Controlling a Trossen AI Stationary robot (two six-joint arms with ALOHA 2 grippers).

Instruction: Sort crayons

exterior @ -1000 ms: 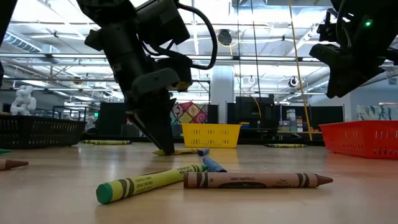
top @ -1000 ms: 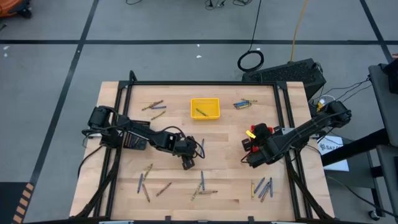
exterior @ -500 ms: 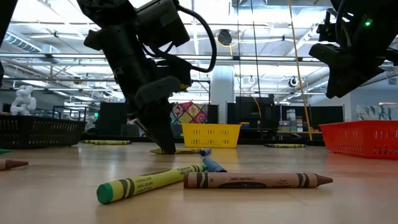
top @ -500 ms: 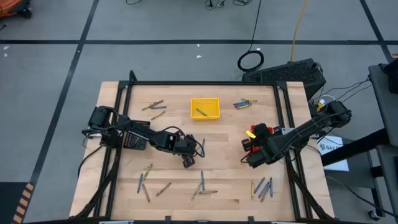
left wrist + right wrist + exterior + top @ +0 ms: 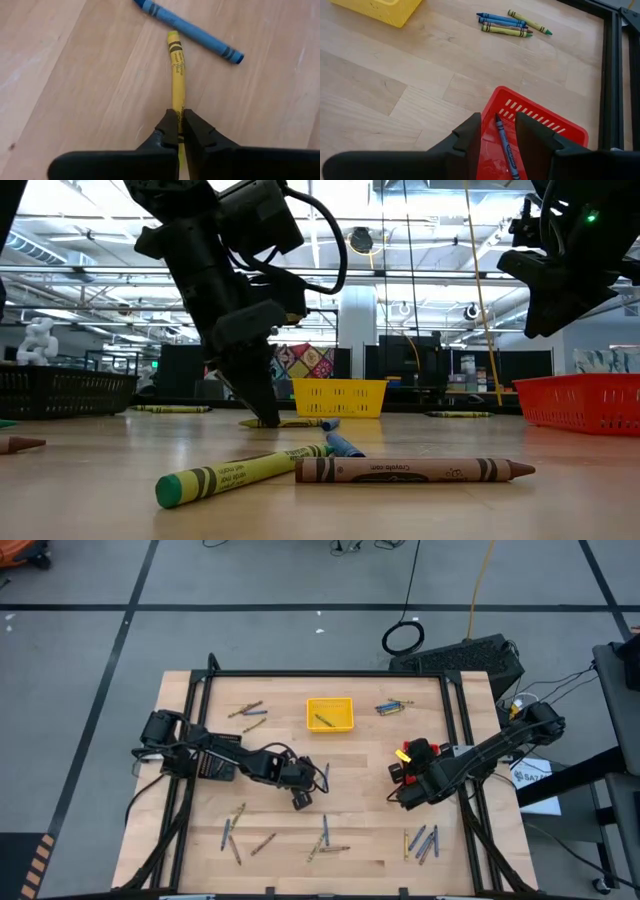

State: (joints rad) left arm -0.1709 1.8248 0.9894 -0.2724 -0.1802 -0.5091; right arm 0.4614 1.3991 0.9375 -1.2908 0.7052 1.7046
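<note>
Down on the wooden table [image 5: 360,755], the left gripper [image 5: 179,131] has its two fingers pinched tight on a yellow crayon [image 5: 177,70]. That crayon lies flat on the wood and sticks straight out past the fingertips. Its far tip almost touches a blue crayon [image 5: 189,29] that lies slanted across in front of it. From above, the left gripper [image 5: 303,798] sits near the middle of the table, a little to the left.

In the low view, a brown crayon [image 5: 410,470] lies close to the camera, and the writing on its paper is too small to read. A green and yellow crayon [image 5: 240,473] lies just beside it, with its end touching.

The right gripper [image 5: 496,131] hangs over a red tray [image 5: 532,137] near the right side of the table. Its fingers are apart and hold nothing. One blue crayon [image 5: 505,146] lies inside the red tray, and its label reads Crayola.

A yellow tray [image 5: 330,714] stands near the far edge of the table, with one crayon [image 5: 321,721] in it.

More crayons lie in small groups: a bunch near the far right [image 5: 512,23], some near the far left [image 5: 248,714], and several along the near edge [image 5: 325,838] and near the right corner [image 5: 422,840].
</note>
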